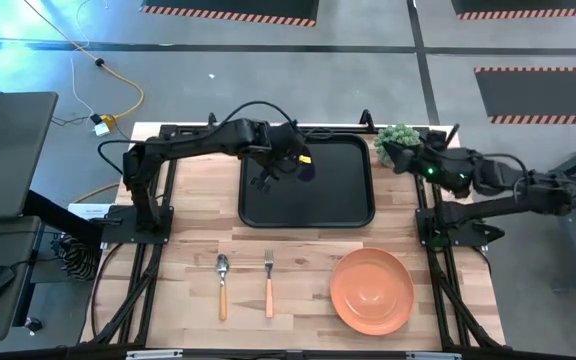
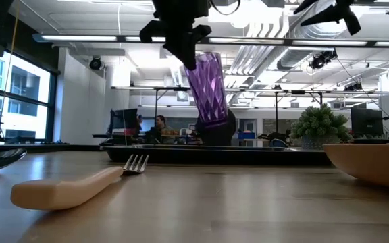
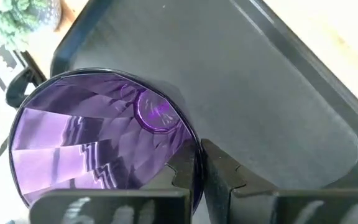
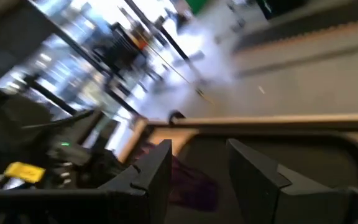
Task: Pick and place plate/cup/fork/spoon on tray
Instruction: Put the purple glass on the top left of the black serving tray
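My left gripper (image 1: 290, 165) is shut on the dark purple cup (image 1: 305, 168) above the far middle of the black tray (image 1: 353, 205). In the low view the cup (image 2: 210, 88) hangs tilted, clear of the tray. My right gripper (image 1: 393, 155) is open and empty, raised by the tray's far right corner; its own view (image 4: 197, 162) looks across the tray. The orange plate (image 1: 371, 290), the fork (image 1: 268, 283) and the spoon (image 1: 222, 285) lie flat on the wooden table, near of the tray. My left gripper holds the cup by its rim wall (image 3: 194, 163), one finger (image 3: 180, 174) inside the cup and the other (image 3: 229, 177) outside. The fingers come from above, pointing down. The cup hangs below them, tilted, lifted clear of the tray.
A small green plant (image 1: 398, 137) stands just off the tray's far right corner, beside my right gripper. The tray's floor (image 3: 260, 93) is bare under the cup. The table's edges carry dark arm frames at left and right.
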Robot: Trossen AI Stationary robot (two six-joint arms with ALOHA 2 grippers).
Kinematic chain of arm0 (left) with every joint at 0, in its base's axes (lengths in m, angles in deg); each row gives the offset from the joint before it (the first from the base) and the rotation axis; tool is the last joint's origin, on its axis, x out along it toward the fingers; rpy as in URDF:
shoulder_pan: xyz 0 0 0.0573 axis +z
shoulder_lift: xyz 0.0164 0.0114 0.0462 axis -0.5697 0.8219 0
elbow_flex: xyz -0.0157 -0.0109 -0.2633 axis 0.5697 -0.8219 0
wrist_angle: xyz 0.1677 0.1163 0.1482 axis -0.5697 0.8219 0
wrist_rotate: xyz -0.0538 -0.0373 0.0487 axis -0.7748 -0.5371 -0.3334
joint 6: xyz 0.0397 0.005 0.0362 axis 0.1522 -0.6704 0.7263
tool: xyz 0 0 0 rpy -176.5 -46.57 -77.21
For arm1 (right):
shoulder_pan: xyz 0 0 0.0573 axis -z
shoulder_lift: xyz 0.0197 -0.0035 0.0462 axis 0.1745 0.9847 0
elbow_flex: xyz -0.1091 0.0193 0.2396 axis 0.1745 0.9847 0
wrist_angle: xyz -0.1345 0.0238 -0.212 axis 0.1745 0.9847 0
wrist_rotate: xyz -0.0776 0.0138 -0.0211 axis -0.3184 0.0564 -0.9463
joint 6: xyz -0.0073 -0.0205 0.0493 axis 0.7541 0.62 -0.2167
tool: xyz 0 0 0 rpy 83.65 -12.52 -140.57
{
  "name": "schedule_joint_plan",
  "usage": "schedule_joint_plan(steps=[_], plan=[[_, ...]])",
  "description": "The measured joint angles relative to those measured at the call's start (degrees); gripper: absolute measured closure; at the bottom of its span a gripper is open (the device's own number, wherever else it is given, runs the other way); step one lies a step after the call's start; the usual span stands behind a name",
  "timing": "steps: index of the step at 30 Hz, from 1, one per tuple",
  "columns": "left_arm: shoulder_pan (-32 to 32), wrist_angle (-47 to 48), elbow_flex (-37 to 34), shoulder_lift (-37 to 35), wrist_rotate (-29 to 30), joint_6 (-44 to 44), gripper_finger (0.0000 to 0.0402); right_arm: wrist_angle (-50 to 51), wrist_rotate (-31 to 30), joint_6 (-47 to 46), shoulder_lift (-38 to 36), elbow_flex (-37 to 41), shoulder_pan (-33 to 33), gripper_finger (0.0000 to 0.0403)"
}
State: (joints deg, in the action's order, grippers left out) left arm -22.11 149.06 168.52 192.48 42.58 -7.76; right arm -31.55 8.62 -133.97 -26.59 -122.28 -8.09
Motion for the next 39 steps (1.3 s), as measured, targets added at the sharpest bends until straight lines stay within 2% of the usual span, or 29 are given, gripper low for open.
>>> schedule_joint_plan(steps=[6, 10, 16, 23, 39], plan=[[0.4, 0.06, 0.0, 0.24, -0.15, 0.68, 0.0394, 18.44, 7.81, -6.68, 8.84, -11.78, 5.3, 0.0258], [1.17, 1.5, -0.13, 2.14, 0.14, 0.55, 0.0394, 24.62, 11.78, -7.22, 13.14, -15.26, 7.51, 0.0258], [1.66, 5.81, -0.13, 5.14, 0.64, 0.15, 0.0397, 24.72, 16.8, -6.17, 15.83, -15.57, 9.89, 0.0258], [1.75, 4.87, 0.0, 7.39, 0.08, -0.53, 0.0397, 24.7, 18.73, -5.1, 16.43, -15.57, 11.84, 0.0258], [1.96, 4.47, 0.07, 7.8, 0.87, -0.63, 0.0396, 24.68, 21.67, -2.77, 16.41, -15.57, 15.33, 0.0258]])
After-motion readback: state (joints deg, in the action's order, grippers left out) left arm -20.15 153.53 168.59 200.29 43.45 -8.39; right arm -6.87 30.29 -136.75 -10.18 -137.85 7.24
